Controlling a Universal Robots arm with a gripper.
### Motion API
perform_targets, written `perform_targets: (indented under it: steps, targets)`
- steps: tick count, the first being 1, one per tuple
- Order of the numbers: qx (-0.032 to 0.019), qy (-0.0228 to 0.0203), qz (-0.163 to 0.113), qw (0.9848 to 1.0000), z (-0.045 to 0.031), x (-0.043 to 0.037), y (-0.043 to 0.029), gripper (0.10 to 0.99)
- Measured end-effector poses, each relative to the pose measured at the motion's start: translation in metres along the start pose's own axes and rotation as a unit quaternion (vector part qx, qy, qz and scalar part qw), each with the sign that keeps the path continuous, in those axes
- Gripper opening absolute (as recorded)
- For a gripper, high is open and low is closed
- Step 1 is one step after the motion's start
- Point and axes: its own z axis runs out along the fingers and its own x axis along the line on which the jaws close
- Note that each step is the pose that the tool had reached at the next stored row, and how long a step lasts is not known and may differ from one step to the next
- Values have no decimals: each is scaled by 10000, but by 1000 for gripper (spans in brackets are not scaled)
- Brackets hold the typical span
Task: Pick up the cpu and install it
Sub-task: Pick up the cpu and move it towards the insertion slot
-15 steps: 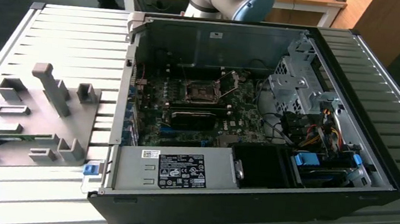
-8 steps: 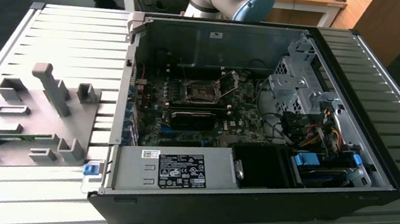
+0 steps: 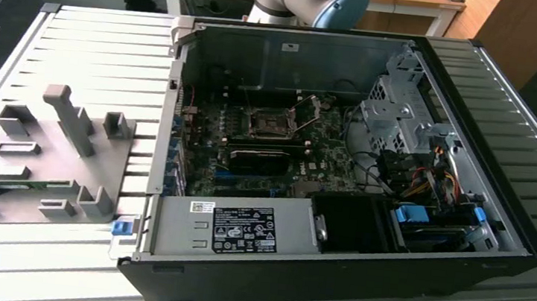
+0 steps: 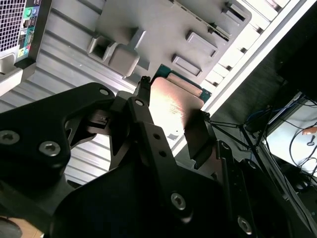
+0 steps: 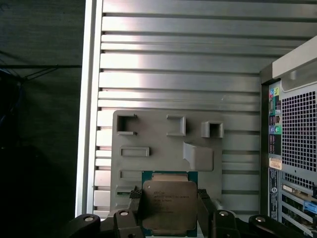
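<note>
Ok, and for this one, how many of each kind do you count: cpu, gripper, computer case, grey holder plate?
cpu: 1
gripper: 1, shut on the cpu
computer case: 1, side open
grey holder plate: 1
Total: 4

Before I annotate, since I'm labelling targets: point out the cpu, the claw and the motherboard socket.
cpu point(image 5: 168, 203): first wrist view, metal top.
claw point(image 4: 173, 97): second wrist view, midway between fingertips.
socket point(image 3: 269, 124): exterior view, dark centre.
</note>
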Motion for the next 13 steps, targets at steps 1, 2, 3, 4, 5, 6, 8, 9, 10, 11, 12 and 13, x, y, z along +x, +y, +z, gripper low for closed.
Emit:
perform_targets:
  steps: [1, 2, 3, 4, 5, 6, 8, 9, 10, 11, 12, 13]
  targets:
    - [0, 1, 0, 10000, 0, -9, 0, 529]
    - [0, 0, 0, 10000, 0, -19, 0, 529]
    - [0, 0, 0, 10000, 0, -31, 0, 529]
    - [0, 0, 0, 10000, 0, -47, 0, 529]
    - [0, 1, 0, 10000, -1, -61, 0, 529]
    - [0, 0, 0, 10000, 0, -75, -1, 529]
    - [0, 0, 0, 10000, 1, -92, -1, 529]
    - [0, 0, 0, 10000, 1, -100, -1, 529]
    - [0, 0, 0, 10000, 1, -113, -1, 529]
    - [0, 1, 0, 10000, 0, -125, -1, 529]
    - [0, 0, 0, 10000, 1, -137, -2, 529]
    - [0, 1, 0, 10000, 0, -148, -2, 529]
